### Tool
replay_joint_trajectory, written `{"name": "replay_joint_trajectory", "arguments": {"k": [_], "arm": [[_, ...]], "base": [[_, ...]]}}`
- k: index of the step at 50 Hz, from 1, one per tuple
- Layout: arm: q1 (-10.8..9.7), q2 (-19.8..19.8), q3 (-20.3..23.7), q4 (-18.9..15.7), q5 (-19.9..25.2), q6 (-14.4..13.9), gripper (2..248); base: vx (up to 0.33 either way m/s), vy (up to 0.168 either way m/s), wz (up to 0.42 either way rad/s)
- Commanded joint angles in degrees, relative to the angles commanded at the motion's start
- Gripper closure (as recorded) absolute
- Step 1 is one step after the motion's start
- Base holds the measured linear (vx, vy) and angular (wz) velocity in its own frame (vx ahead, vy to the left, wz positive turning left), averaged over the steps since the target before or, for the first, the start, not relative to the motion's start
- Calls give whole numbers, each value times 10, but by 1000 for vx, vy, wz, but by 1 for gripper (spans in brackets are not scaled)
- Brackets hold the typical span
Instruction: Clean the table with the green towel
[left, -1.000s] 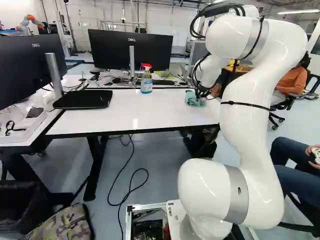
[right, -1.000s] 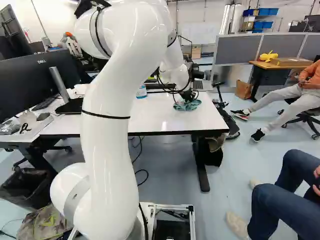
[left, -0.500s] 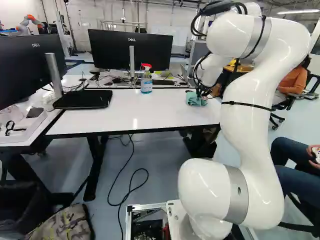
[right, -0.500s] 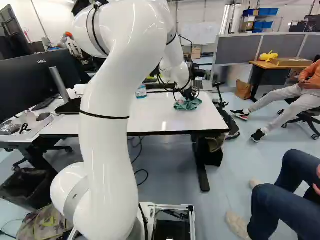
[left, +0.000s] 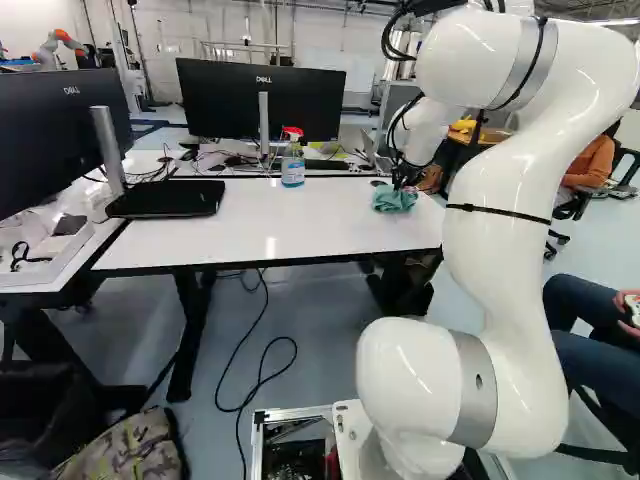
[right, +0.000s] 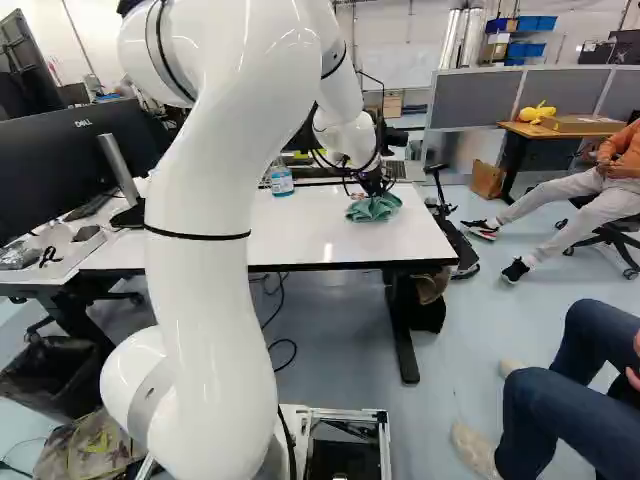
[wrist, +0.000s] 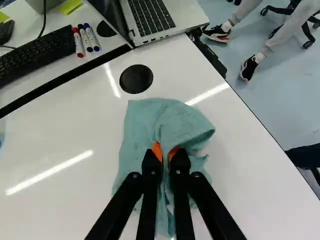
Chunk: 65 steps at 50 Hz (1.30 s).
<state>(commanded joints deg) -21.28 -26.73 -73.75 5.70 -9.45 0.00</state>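
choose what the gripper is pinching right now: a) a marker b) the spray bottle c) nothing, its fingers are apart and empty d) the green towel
d: a bunched fold of the green towel is caught between the orange pads of the gripper.

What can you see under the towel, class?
The table shows around the towel and seems to bear it; whatever else may lie beneath its folds is covered.

The orange pads (wrist: 157, 149) were partly hidden by the green towel (wrist: 137, 127). At twelve o'clock from the gripper (right: 374, 184), the laptop (wrist: 187, 15) was cut off by the wrist view's edge; at ten, the black keyboard (wrist: 40, 56).
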Motion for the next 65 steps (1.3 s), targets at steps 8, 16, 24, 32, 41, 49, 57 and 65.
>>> {"name": "replay_joint_trajectory", "arguments": {"k": [8, 16, 24, 32, 41, 49, 57, 65], "arm": [[0, 11, 2, 0, -23, 0, 216], [2, 23, 5, 0, -47, 0, 216], [5, 36, 9, 0, -72, 0, 216], [8, 48, 13, 0, -96, 0, 216], [12, 62, 17, 0, -122, 0, 216], [16, 76, 21, 0, -142, 0, 216], [23, 91, 27, 0, -158, 0, 216], [34, 105, 32, 0, -172, 0, 216]], "base": [[0, 0, 0], [0, 0, 0], [0, 0, 0], [0, 0, 0], [0, 0, 0], [0, 0, 0], [0, 0, 0], [0, 0, 0]]}}
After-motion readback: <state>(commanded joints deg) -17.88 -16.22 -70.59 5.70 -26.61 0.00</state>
